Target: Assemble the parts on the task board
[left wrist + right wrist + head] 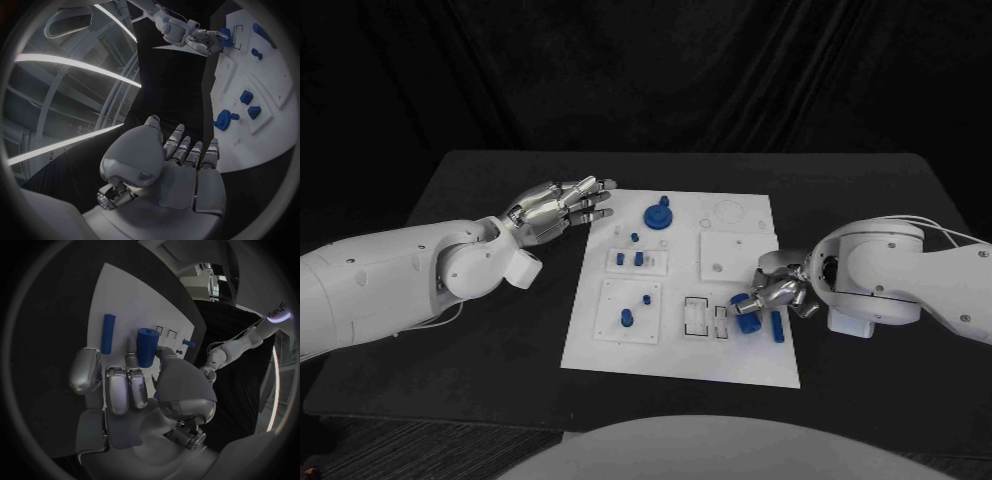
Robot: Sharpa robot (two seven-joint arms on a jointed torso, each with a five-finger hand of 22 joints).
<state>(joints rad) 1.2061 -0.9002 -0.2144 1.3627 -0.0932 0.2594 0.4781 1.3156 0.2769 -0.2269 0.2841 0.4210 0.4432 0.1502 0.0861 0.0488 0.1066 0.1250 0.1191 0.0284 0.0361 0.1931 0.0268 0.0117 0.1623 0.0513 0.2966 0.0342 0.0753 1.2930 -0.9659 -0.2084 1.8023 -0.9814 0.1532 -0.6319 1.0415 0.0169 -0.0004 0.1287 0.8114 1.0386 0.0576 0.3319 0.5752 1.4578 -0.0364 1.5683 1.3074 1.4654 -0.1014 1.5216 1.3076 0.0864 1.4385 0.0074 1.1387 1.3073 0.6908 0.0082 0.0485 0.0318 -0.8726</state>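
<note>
Head view: we see the task board (pixel 687 290) mid-table, with the right hand (pixel 776 297) over its 3 o'clock edge, fingers closed round a blue cylinder (pixel 747 310). A blue bar (pixel 777 325) lies flat just beside it, toward 5 o'clock.
Left hand: left hand (pixel 563 208) hovers off the board's 10 o'clock corner, fingers loosely apart, holding nothing.
Other parts: blue gear (pixel 656 214) at the board's 12 o'clock, small blue pegs (pixel 632 258) left of centre.
Left wrist view: left hand (pixel 181 165) with fingers side by side and extended, nothing in them; gear (pixel 223 120) and pegs (pixel 250 103) sit on the board beyond the fingertips.
Right wrist view: right hand (pixel 134 385) pinches the cylinder (pixel 147 346) between thumb and fingers at its lower end; upper end free. Bar (pixel 108 333) lies apart from it on the board, untouched.
Handling: we judge the cylinder light, rigid, smooth plastic, so likely to slip or twist in metal fingers.
Grip point: we'd hold it mid-length on the round wall, leaving the insertion end bare.
Unknown: we cannot tell which socket it goes to.
</note>
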